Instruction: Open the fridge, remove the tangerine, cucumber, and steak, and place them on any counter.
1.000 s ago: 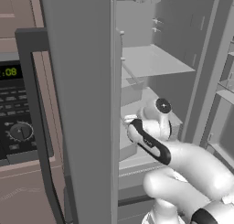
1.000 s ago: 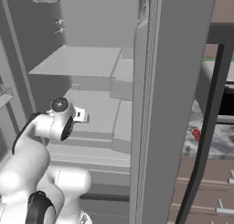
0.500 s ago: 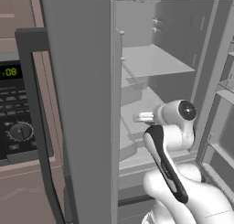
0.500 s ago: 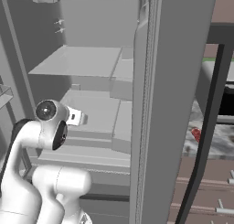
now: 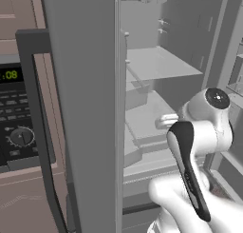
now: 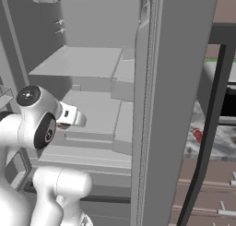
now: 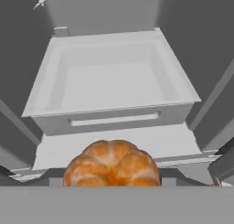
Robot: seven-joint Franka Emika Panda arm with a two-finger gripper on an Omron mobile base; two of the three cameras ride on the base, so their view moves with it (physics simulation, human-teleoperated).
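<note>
My arm reaches into the open fridge (image 5: 95,108), doors swung wide, pale shelves and a shallow bin (image 7: 109,81) inside. In the right base view, the marbled desk (image 6: 216,139) lies at 3 o'clock, a small red item on it. Free room shows above the bin. The tangerine (image 7: 112,163) sits at 6 o'clock in the hand view, close before the tool; I cannot tell the tool's opening.

orange, lobed tangerine (image 7: 112,163); pale grey fridge (image 5: 85,108) interior with a white drawer (image 7: 112,83).
</note>
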